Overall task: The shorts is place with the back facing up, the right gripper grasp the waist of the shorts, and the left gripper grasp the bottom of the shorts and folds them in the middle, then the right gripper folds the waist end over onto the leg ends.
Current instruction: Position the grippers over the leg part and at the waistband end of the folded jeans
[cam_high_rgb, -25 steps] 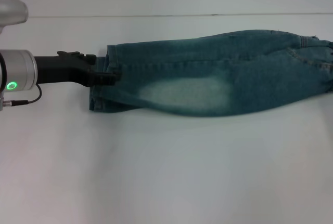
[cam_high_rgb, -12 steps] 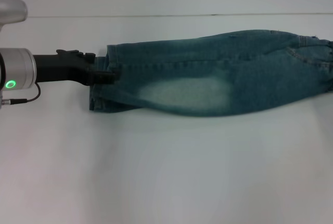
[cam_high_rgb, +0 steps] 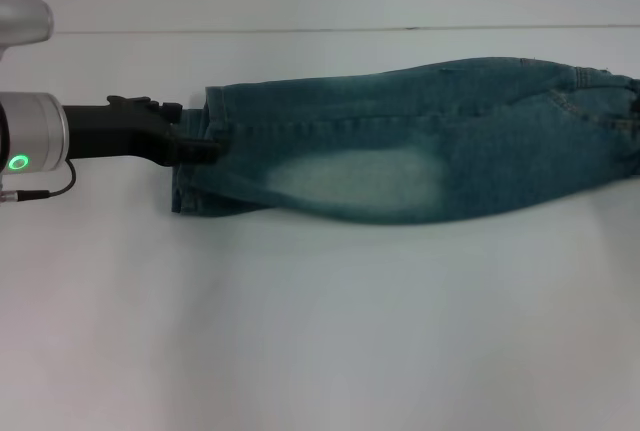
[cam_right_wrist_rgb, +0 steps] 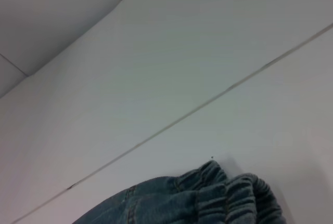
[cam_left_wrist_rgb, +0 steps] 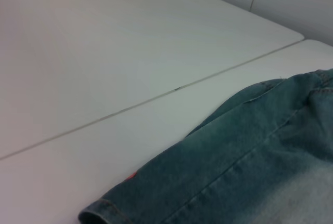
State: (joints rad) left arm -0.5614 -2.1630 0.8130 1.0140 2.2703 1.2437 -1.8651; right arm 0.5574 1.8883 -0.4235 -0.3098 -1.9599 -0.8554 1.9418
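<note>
The shorts [cam_high_rgb: 420,146] are lying folded lengthwise across the far half of the white worktop [cam_high_rgb: 320,331], the ruffled waistband [cam_right_wrist_rgb: 234,195] reaching its right edge. The left gripper [cam_high_rgb: 200,145] is withdrawing slightly toward the left edge compared with a second ago, its fingers pressed together on the leg ends [cam_high_rgb: 195,166]. The shorts are lying unchanged. The right gripper is not showing.
</note>
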